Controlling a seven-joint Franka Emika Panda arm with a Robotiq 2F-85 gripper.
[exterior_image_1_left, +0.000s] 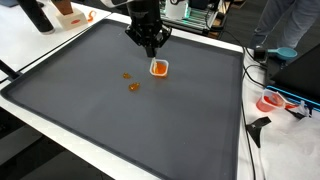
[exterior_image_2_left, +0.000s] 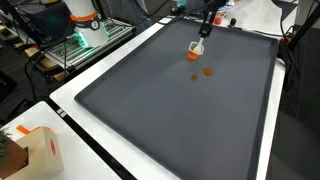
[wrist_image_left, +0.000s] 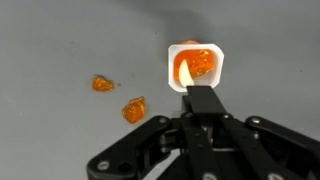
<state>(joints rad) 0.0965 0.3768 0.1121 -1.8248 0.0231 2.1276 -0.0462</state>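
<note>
Grey mat (exterior_image_1_left: 100, 110) bears a white cup (exterior_image_1_left: 158, 68) just beneath the hand (exterior_image_1_left: 150, 49).

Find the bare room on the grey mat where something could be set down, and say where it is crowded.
Bare: the wide stretch of mat between the orange pieces and its near edge. Crowded: around the white cup, by the claw.

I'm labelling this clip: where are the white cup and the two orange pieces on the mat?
white cup (wrist_image_left: 195, 46), wrist view, top rim.
orange piece nearer the cup (wrist_image_left: 134, 109), wrist view, its middle.
farther orange piece (wrist_image_left: 102, 84), wrist view, its middle.
</note>
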